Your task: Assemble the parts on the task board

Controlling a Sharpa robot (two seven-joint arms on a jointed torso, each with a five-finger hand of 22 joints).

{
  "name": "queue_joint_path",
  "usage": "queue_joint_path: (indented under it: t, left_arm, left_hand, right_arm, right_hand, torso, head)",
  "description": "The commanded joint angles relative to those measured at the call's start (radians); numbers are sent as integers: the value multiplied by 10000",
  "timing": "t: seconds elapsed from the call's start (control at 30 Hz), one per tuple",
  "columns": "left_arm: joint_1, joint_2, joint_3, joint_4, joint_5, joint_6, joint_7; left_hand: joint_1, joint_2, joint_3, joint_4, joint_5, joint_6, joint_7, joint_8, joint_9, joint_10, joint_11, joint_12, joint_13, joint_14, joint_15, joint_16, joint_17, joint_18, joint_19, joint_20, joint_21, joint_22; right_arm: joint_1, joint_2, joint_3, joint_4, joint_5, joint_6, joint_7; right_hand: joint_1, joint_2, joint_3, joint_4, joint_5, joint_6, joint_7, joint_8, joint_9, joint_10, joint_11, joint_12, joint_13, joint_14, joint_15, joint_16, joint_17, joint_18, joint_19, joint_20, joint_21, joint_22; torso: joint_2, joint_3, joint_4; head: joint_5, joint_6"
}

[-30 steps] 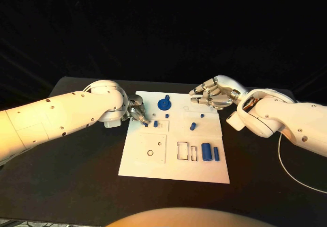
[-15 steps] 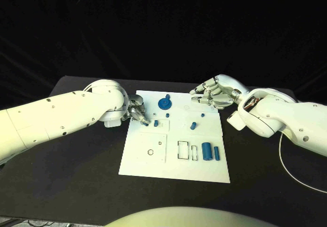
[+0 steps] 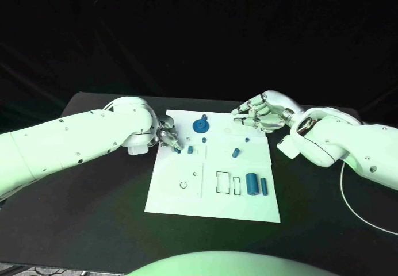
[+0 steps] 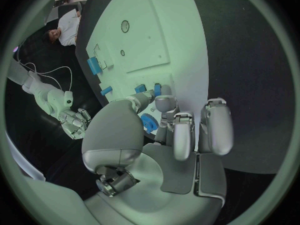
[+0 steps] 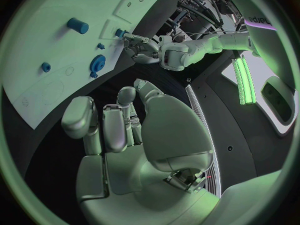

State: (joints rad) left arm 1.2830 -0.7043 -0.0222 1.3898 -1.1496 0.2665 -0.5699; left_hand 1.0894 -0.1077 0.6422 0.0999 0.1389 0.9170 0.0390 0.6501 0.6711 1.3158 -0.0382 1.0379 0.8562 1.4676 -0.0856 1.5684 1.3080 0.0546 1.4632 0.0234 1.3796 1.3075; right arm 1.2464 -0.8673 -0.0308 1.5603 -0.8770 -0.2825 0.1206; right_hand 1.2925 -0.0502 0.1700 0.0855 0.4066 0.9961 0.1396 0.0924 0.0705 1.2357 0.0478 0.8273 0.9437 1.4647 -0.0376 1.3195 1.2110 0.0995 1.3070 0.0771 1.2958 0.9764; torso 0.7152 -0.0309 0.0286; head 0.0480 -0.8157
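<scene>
Fingers (image 3: pixel 174 146) pinch one part (image 3: pixel 178 150) — board (image 3: pixel 178 201) below.

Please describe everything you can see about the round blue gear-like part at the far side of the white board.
The blue gear-like part is a dark blue disc with a toothed-looking rim and a short stem rising at its far side. It looks like plastic. It sits flat on the task board, near the far edge, roughly midway between the left hand and the right hand. Neither hand touches it. The right wrist view shows it too, with the stem beside the disc.
</scene>
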Motion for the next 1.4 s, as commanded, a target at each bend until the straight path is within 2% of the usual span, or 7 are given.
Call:
queue_joint_path:
  t: [0.03,0.1,0.47,1.03,1.4]
  left_arm:
    - [-20,61,-10,-57,256,9,-397]
    - [-20,86,-10,-94,193,-2,-458]
    - [-21,177,-7,-134,110,56,-532]
    - [-21,208,1,-157,-51,257,-574]
    - [-21,237,10,-222,-74,87,-580]
  left_hand:
    - [-218,16,-204,128,-1,219,-125,8,-8,17,-35,-53,-6,1032,-94,24,2628,-10,155,-57,-31,790]
    - [-332,38,-310,219,-3,255,-134,1,-10,33,-41,-31,15,1032,-101,24,2628,-13,162,-65,-23,803]
    - [-592,-83,-809,373,-16,421,-183,-11,-16,126,-78,69,122,1032,-128,24,2628,-29,198,-92,26,871]
    - [-685,-155,-1287,467,-20,566,-220,-50,-41,213,-109,144,214,1032,-151,24,2628,-48,237,-114,86,947]
    - [-1203,-134,-2657,1103,-59,759,-229,-126,-73,303,-117,193,281,1032,-156,24,2628,-56,257,-126,89,989]
  right_arm:
    - [-7,-4,0,22,-22,90,33]
    - [-7,-6,0,23,-23,90,17]
    - [-6,-13,0,21,-23,103,18]
    - [-6,-30,0,32,-23,94,40]
    - [-6,-39,0,43,4,108,103]
  right_hand:
    - [-113,28,26,37,43,-77,11,4,-10,-45,-2,-56,-19,353,81,-35,-13,136,-92,-12,-49,-14]
    - [-117,33,29,42,45,-77,12,5,-10,-48,-1,-64,-26,352,82,-40,-20,138,-95,-12,-54,-23]
    - [-123,38,34,50,49,-78,12,5,-9,-48,0,-62,-25,351,82,-44,-22,140,-101,-12,-62,-37]
    - [-142,41,36,67,59,-82,15,5,-10,-48,2,-62,-27,350,83,-51,-27,140,-99,-11,-64,-36]
    - [-267,0,-5,160,77,-94,16,9,-8,-51,11,-80,-52,350,90,-70,-34,141,-100,-5,-87,-58]
  torso:
    - [1,3,2]
    - [4,11,-1]
    - [10,2,-9]
    - [2,5,-6]
    - [-4,1,0]
  head:
    - [6,0]
    - [1,1]
    - [-2,-21]
    - [-14,-60]
    - [-16,-60]
